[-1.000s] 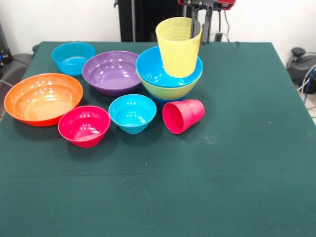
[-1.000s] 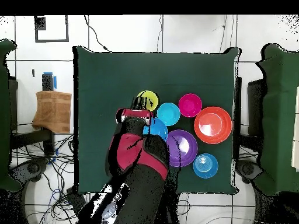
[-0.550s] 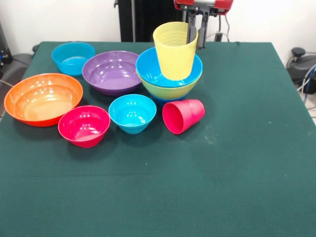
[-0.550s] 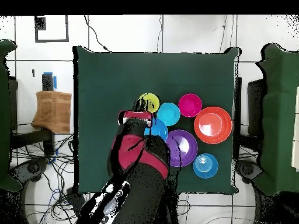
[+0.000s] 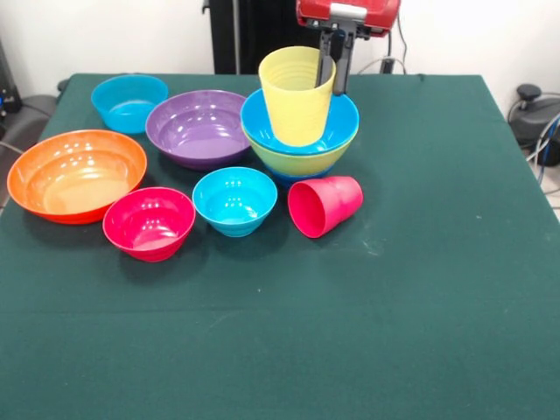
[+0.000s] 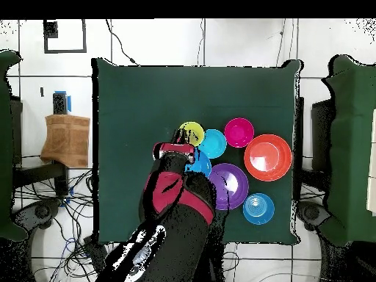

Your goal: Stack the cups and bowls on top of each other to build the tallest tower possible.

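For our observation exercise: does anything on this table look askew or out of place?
Yes. The red-pink plastic cup lies tipped on its side on the green cloth, mouth facing forward, beside the stack. The ribbed yellow plastic cup, held by the gripper, leans slightly in the air in front of the bright blue bowl.

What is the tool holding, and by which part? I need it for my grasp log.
The tool holds the yellow cup by its rim, on the side towards the robot, in front of the bright blue bowl.

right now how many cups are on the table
1, and 1 more in the hand. The yellow cup is in the air in front of the stacked bowls, gripped at its rim by the hand. The red-pink cup lies on its side in front of them.
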`<state>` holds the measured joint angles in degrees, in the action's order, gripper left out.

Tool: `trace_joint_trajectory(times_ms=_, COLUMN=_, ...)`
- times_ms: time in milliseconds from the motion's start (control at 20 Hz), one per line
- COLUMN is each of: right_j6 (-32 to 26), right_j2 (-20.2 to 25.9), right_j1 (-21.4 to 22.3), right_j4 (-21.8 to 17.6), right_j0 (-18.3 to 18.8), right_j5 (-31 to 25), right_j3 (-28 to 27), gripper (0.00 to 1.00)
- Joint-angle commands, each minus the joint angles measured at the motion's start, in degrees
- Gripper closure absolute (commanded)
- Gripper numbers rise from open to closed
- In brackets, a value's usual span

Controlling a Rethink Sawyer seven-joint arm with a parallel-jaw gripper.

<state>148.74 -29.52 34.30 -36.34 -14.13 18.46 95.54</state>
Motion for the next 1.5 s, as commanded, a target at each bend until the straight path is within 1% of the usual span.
trace_joint_trajectory(times_ms=50, right_j6=0.85, right_j2=2.01, right_j1=-2.43, right_j4=1.89, right_j0=-0.12, right_j5=3.44, right_j3=2.19, gripper=1.0)
trace_joint_trajectory(times_ms=450, right_j6=1.02, right_j2=1.45, right_j1=-3.18, right_j4=2.48, right_j0=-0.47, right_j5=4.58, right_j3=2.44, gripper=1.0)
trace_joint_trajectory(times_ms=600, right_j6=1.12, right_j2=1.53, right_j1=-3.1, right_j4=2.1, right_j0=-0.4, right_j5=4.7, right_j3=2.68, gripper=1.0)
trace_joint_trajectory(times_ms=850, right_j6=0.43, right_j2=-1.13, right_j1=-5.68, right_j4=5.14, right_j0=-2.02, right_j5=9.35, right_j3=4.95, gripper=1.0)
trace_joint_trajectory(times_ms=1100, right_j6=0.0, right_j2=-2.41, right_j1=-7.01, right_j4=6.64, right_j0=-3.02, right_j5=11.91, right_j3=6.35, gripper=1.0)
trace_joint_trajectory(times_ms=1350, right_j6=0.87, right_j2=-1.54, right_j1=-5.07, right_j4=4.53, right_j0=-2.64, right_j5=9.8, right_j3=6.07, gripper=1.0)
trace_joint_trajectory(times_ms=1500, right_j6=0.84, right_j2=-1.59, right_j1=-4.88, right_j4=4.5, right_j0=-2.7, right_j5=9.98, right_j3=6.46, gripper=1.0)
